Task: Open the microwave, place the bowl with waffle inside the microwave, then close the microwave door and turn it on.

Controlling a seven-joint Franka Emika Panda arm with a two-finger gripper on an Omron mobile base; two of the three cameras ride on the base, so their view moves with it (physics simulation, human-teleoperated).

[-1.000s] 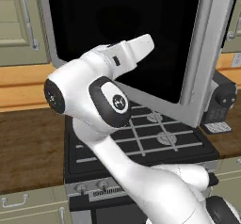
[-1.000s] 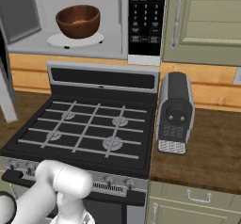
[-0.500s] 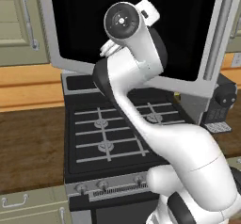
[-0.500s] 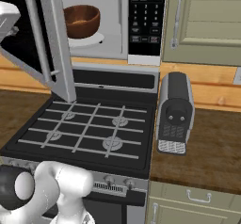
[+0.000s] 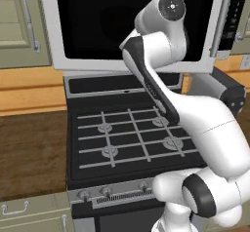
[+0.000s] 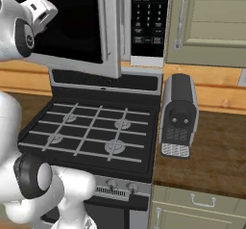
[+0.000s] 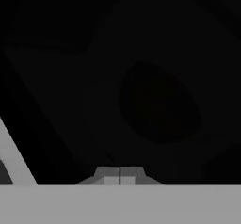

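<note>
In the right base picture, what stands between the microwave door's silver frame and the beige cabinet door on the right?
In the right base view, the microwave's black button panel stands between the microwave door and the cabinet door.

The microwave door, a broad black glass pane in a silver-grey frame with a vertical bar handle along its right edge, stands nearly shut above the stove's back edge. The microwave shows its black button panel at the right, beside the door's edge.
</note>
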